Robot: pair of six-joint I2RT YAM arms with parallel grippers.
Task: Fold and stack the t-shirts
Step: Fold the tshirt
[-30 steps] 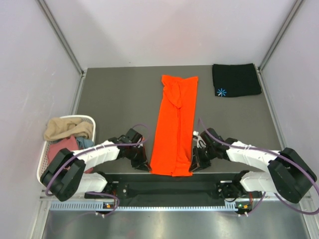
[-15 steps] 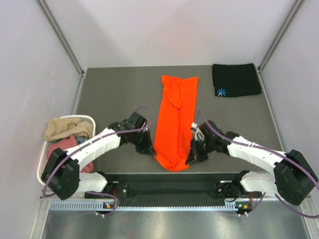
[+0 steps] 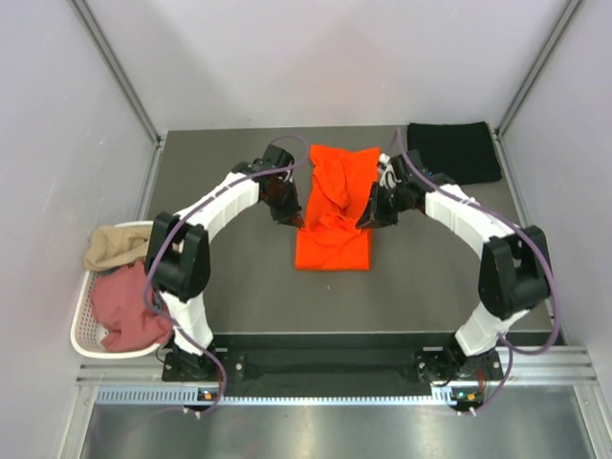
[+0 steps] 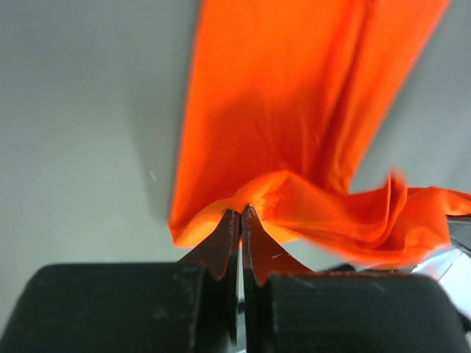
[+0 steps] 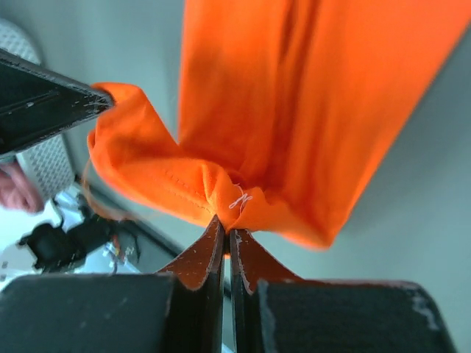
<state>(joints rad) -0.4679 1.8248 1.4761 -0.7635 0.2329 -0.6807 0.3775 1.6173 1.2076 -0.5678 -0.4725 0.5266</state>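
Top view, orange t-shirt (image 3: 333, 215): middle of the table (image 3: 229, 287), its near part folded back over the rest (hem raised between both arms).
Top view, black t-shirt (image 3: 457, 151): folded, far right corner.
Top view, basket (image 3: 78, 330): left edge, holds tan shirt (image 3: 120, 247) and pink shirt (image 3: 129, 306).
Left wrist view, left gripper (image 4: 241, 220): closed, pinching the orange t-shirt's hem.
Right wrist view, right gripper (image 5: 224, 229): closed on the same hem.

Four soft cloth t-shirts are in sight: one bright orange t-shirt (image 3: 332, 247), one black t-shirt (image 3: 457, 153), one tan t-shirt (image 3: 119, 246) and one dusty pink t-shirt (image 3: 129, 308). Two are on the single dark grey table (image 3: 430, 279), and two are in the one white slotted plastic basket (image 3: 80, 331). There are two white-and-black robot arms, the left arm (image 3: 222, 203) and the right arm (image 3: 464, 212). Each carries one black two-finger gripper: the left gripper (image 4: 241, 213) and the right gripper (image 5: 224, 220).
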